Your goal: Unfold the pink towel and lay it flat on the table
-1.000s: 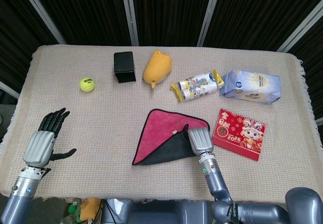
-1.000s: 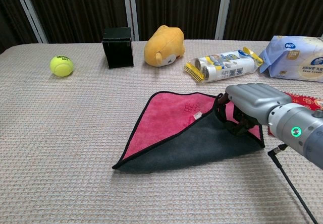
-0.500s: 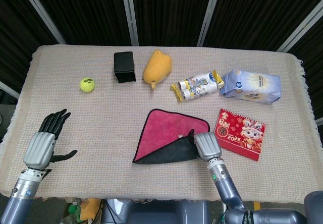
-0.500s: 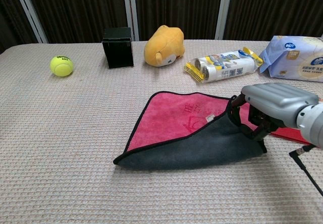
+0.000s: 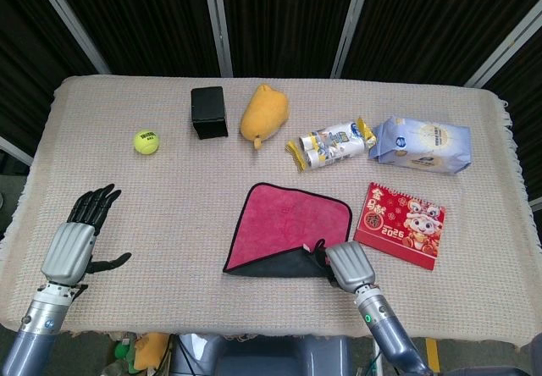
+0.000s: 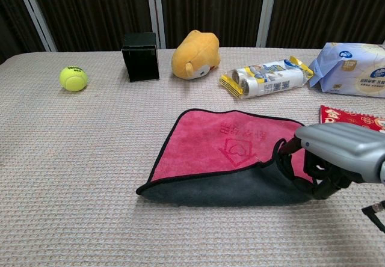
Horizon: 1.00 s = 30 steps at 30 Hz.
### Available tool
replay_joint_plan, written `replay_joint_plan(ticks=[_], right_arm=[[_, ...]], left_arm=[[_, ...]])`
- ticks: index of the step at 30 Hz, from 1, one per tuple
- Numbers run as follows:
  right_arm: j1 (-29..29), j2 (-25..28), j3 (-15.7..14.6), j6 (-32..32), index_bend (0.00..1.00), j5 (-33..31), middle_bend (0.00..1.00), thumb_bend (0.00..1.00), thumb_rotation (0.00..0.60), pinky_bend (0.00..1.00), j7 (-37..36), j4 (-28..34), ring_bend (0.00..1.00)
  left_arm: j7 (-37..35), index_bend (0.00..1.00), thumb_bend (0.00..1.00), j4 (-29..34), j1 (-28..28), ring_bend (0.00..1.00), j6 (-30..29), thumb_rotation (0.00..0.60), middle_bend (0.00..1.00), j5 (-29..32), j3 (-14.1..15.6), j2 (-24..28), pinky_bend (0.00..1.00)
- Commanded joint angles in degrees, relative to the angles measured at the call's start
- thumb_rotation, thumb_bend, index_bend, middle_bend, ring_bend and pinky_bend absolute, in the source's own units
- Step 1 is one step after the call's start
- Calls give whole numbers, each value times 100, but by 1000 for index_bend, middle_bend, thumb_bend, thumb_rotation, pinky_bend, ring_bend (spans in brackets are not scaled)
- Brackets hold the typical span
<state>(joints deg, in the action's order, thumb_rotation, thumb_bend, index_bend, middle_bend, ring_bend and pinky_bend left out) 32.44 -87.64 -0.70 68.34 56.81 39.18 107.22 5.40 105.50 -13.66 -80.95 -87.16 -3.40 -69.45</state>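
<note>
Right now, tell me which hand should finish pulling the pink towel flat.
The right hand. It already grips the pink towel's folded-over grey corner at the near edge. The left hand rests open far off at the table's left side, holding nothing.

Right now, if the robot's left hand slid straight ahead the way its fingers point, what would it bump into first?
Probably the tennis ball. The left hand lies open with its fingers aimed up the table and slightly right. Only bare tablecloth lies between, though it might slip just past the ball.
</note>
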Motion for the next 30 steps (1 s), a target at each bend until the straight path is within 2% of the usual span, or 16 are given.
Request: replay_joint_plan(ticks=[1, 30], right_arm=[[-43, 66, -96, -39, 773, 75, 981, 507, 600, 795, -10, 84, 1000], [-208, 590, -451, -139, 770, -92, 981, 507, 600, 795, 194, 620, 1000]], left_arm=[[-4, 0, 48, 4, 3, 0, -2, 600, 0, -11, 4, 5, 0], [-24, 0, 49, 46, 32, 0, -30, 600, 0, -98, 29, 41, 0]])
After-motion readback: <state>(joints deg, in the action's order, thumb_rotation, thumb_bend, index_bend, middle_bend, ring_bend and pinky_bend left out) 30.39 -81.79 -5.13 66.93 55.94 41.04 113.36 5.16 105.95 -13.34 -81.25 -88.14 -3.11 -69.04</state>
